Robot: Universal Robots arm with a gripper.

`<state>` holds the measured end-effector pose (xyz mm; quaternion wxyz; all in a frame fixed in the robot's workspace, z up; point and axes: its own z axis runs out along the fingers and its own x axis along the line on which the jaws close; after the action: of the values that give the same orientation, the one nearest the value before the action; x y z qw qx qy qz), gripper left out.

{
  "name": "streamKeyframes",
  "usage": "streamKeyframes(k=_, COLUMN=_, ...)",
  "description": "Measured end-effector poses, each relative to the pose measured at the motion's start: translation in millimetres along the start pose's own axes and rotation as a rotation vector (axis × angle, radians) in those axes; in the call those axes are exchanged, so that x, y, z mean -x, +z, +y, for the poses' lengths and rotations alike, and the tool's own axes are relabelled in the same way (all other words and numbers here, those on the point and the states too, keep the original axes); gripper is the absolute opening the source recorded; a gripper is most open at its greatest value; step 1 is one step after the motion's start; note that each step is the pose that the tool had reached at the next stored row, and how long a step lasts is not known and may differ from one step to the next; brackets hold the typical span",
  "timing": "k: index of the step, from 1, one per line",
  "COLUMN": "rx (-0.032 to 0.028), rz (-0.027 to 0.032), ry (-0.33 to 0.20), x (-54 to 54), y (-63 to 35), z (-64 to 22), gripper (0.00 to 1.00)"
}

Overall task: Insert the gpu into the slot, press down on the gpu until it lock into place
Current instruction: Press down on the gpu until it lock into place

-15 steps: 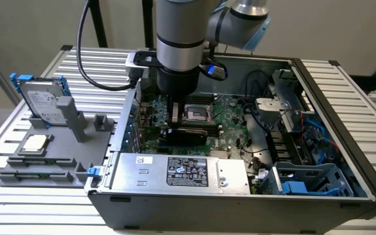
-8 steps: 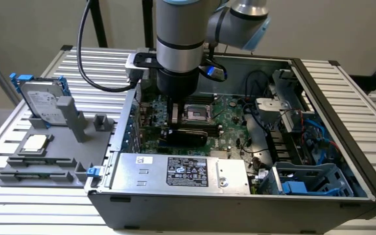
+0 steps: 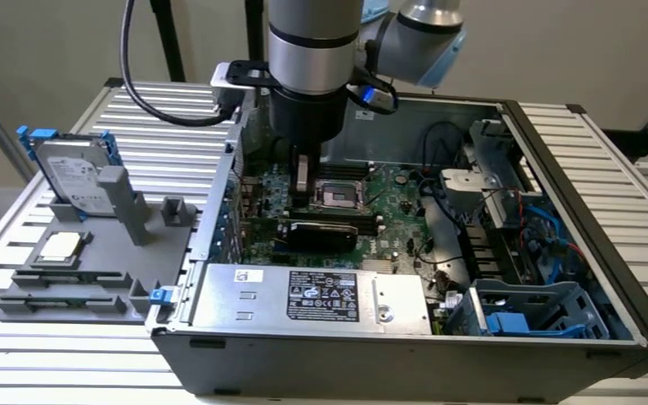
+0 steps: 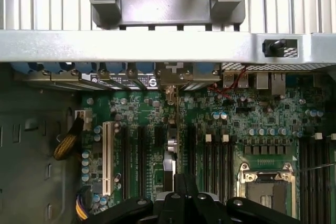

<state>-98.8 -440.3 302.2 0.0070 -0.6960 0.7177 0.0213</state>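
Gpu: the gpu (image 3: 318, 234) is a flat black card standing on its long edge on the motherboard (image 3: 397, 211), near the case's rear wall. In the wrist view it is seen edge-on as a thin strip (image 4: 169, 153) running from the rear brackets toward the fingers.
Slot: the slot lies under the card and cannot be made out, so the depth of seating cannot be told.
Gripper: the gripper (image 3: 301, 198) hangs vertically from the arm inside the case, directly over the card's upper edge (image 4: 181, 178).
Fingers: pressed together with no gap, and nothing is clasped between them. Whether the tips touch the card's edge cannot be told.
Neighbouring slots: a white expansion slot (image 4: 109, 156) and black slots run parallel to the card on one side, and the black memory slots (image 4: 218, 158) on the other.
Processor socket: the open metal-framed socket (image 3: 336, 196) sits just beside the card, toward the middle of the board (image 4: 265, 187).
Power supply: a silver box with a white label (image 3: 313, 295) fills the case's near edge.
Drive cage: blue plastic (image 3: 538, 312), at the case's near corner on the exterior view's right.
Case: an open computer case (image 3: 414, 363) on a slatted metal table (image 3: 617, 169).
Fixture: a grey holder (image 3: 88, 253) outside the case's rear wall, with a hard drive (image 3: 71, 173) propped on it.
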Motion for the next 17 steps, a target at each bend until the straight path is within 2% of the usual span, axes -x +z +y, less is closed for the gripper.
streamKeyframes(k=2, rx=0.0008, rz=0.0001, ry=0.0, x=0.0, y=-5.7, z=0.1, gripper=0.11)
streamKeyframes(k=17, rx=0.0013, rz=-0.0106, ry=0.0, x=0.0, y=-5.8, z=0.1, gripper=0.11)
